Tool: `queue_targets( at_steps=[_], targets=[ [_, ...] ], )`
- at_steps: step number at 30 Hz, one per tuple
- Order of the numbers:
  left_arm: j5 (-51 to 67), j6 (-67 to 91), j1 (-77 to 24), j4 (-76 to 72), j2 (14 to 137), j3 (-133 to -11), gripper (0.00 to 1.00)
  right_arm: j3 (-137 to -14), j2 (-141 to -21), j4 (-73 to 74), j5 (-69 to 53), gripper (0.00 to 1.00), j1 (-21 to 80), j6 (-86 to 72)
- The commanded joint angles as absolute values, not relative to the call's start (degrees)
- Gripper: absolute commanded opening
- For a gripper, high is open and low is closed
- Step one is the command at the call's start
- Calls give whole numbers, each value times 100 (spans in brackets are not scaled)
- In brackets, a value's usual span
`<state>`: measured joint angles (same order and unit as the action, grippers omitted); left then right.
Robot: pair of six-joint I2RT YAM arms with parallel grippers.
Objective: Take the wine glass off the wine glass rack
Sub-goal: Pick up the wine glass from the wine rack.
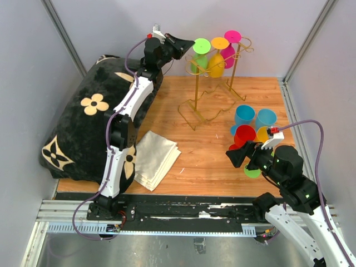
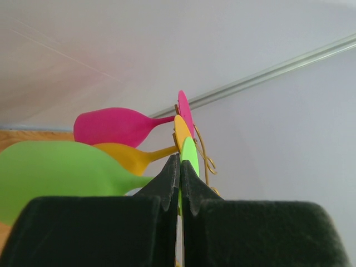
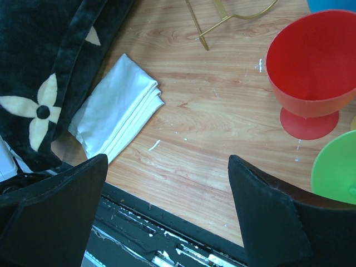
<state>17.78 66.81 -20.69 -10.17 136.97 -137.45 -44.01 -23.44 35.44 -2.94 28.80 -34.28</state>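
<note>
The gold wire wine glass rack (image 1: 214, 105) stands at the back of the table. Three glasses hang upside down from its top rail: a green wine glass (image 1: 199, 58), an orange one (image 1: 217, 64) and a pink one (image 1: 228, 53). My left gripper (image 1: 189, 43) is shut on the edge of the green glass's round foot (image 2: 190, 156). In the left wrist view the gripper (image 2: 179, 167) pinches that foot, with the green bowl (image 2: 55, 178) at the left and the rack's wire (image 2: 206, 158) behind. My right gripper (image 1: 236, 156) is open and empty over the table's front (image 3: 167, 161).
Several loose glasses stand at the right: blue (image 1: 243, 115), red (image 1: 245, 135) (image 3: 311, 67), yellow (image 1: 262, 134) and green (image 3: 336, 169). A black flowered cushion (image 1: 83, 117) fills the left side. A folded white cloth (image 1: 156, 158) lies by it. Walls close in the back and sides.
</note>
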Motion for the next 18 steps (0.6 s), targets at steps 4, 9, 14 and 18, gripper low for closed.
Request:
queue_targets(
  at_steps=[4,9,14,18],
  targets=[
    [1606,7085,-2024,-1442,13377,-13747,0,-4424,-2225,3610,-159,90,2812,-3420],
    [1638,7406,-2021,-1706,13499,-13763,0,-4425,-2233,3628,-175,90,2813,-3423],
    [1514,7320,-2025,-1668,13459,-13702,1,-4455,-2200,3653,-138,90,2817,-3411],
    [1324,6933,-2028,-1493,13280,-13623,0,-4450,-2198,3651,-145,90,2813,-3390]
  ],
)
